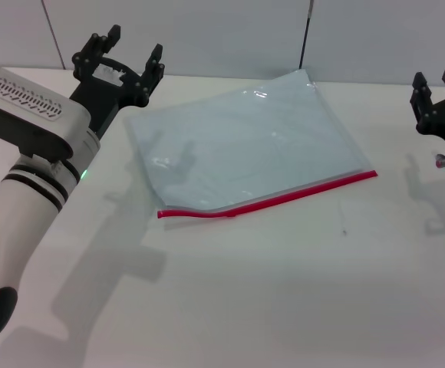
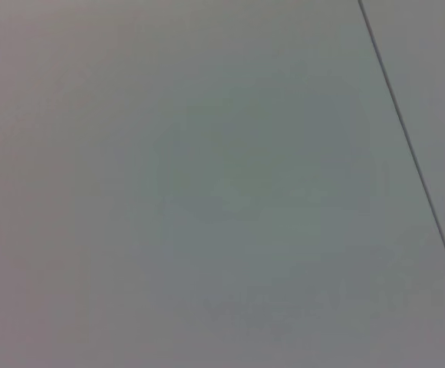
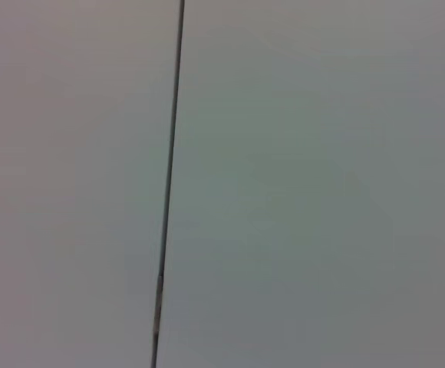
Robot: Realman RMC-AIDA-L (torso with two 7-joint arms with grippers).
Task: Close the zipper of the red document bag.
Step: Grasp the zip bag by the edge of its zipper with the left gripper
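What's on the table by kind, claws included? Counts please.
Translucent pale blue-grey plastic document bag with bright red zipper strip: 1
Black robot claws, left claw and right claw, both open, off the bag: 2
Total: 3

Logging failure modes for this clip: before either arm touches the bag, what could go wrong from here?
The red document bag lies loose on the smooth table, so pulling along the zipper may drag it unless one gripper pins it. The left gripper and right gripper hang open beside it, and neither wrist view shows it.
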